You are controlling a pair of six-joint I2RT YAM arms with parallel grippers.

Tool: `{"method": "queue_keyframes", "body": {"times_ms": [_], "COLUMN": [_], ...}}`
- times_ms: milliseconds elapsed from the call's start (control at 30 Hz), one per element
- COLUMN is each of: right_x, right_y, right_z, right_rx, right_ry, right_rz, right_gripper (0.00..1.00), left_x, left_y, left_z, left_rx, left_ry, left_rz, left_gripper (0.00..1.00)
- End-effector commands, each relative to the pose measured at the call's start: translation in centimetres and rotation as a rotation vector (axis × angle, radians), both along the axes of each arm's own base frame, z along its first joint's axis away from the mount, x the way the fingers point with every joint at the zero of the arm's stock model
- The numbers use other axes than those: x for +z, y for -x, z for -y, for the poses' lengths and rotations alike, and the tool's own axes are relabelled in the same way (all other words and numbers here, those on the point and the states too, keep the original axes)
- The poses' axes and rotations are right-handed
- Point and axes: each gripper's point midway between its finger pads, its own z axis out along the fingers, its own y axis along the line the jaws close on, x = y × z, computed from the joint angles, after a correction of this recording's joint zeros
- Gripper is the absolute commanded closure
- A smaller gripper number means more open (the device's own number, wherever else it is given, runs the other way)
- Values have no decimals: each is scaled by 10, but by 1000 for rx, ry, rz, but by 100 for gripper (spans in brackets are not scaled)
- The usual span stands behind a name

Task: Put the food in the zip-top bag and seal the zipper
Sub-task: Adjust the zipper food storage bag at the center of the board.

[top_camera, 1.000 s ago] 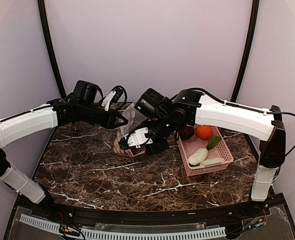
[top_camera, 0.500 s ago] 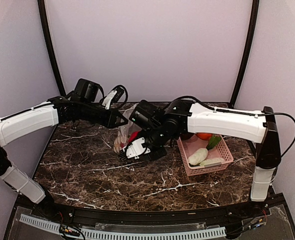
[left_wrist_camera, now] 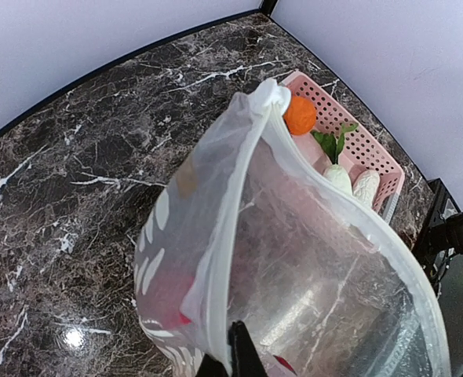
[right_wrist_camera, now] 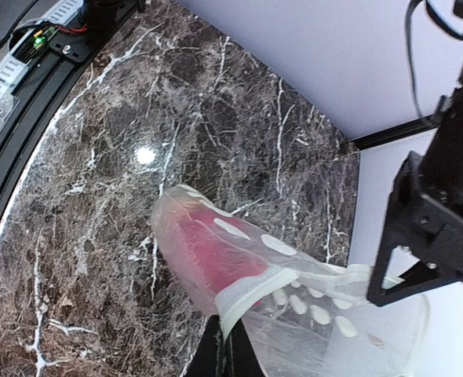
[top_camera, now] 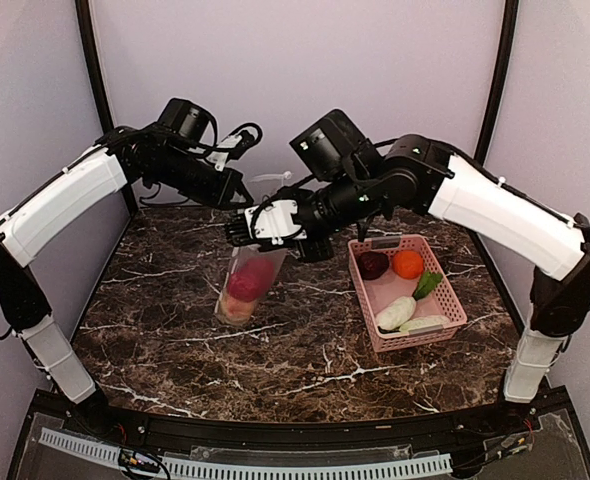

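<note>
Grip first: your left gripper (left_wrist_camera: 230,357) is pinching fully closed on the mouth edge of the zip-top bag (top_camera: 247,285), right on the zipper (left_wrist_camera: 233,212). Your right gripper (right_wrist_camera: 224,349) is clamping just as tightly on the rim a little way along. Between them they are hanging the bag in the air to the left of the pink basket (top_camera: 453,296), probably so the load drops away from the seal. A red toy fruit (top_camera: 250,280) is sitting low in the bag, with something paler beneath it that I cannot name. The mouth is gaping, so the zipper is not yet pressed. In the basket, the orange (top_camera: 407,264), the dark maroon one (top_camera: 373,265) and the white radish (top_camera: 395,313) are waiting. Dark brown marble tabletop (top_camera: 175,330) is spreading under everything, and pale lilac walls are closing in beyond the basket.
</note>
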Motion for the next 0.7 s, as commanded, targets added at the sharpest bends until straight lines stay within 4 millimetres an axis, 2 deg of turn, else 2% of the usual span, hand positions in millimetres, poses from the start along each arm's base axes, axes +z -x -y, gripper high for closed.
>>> {"method": "queue_keyframes", "body": {"times_ms": [0,67,167,200,300,333,367,400,467,500,567,667], "right_x": [-22,-24,-41,-40,-14,-15,-24,-32,-43,-48,-53,-41], "right_y": [6,5,-1,-2,7,4,-2,-7,-12,-13,-12,-12], "right_z": [-2,-2,-2,-2,-2,-3,-5,-6,-6,-6,-4,5], "right_rx": [9,7,-19,-28,12,10,-7,-25,-43,-45,-53,-53], "right_ry": [40,45,79,77,-8,-8,17,40,69,76,86,58], "right_rz": [-59,-63,-45,-55,-114,-110,-97,-88,-92,-100,-117,-158], "right_gripper": [100,100,100,100,100,100,100,100,100,94,74,58], "left_x": [-10,-25,-43,-42,-20,-27,-21,-30,-41,-46,-55,-69], "left_y": [5,4,1,-1,8,0,-2,-10,-12,-11,-6,1], "left_z": [-16,-10,-3,-4,-2,-5,-10,-16,-19,-18,-13,-11], "left_rx": [8,-18,-42,-28,-32,2,20,53,49,33,1,-20], "left_ry": [-62,-75,-92,-102,-29,-35,-35,-63,-97,-104,-84,-69], "left_rz": [7,-33,-71,-79,-58,-17,31,66,75,69,50,23], "left_gripper": [99,99,99,99,99,99,99,99,99,99,99,99]}}
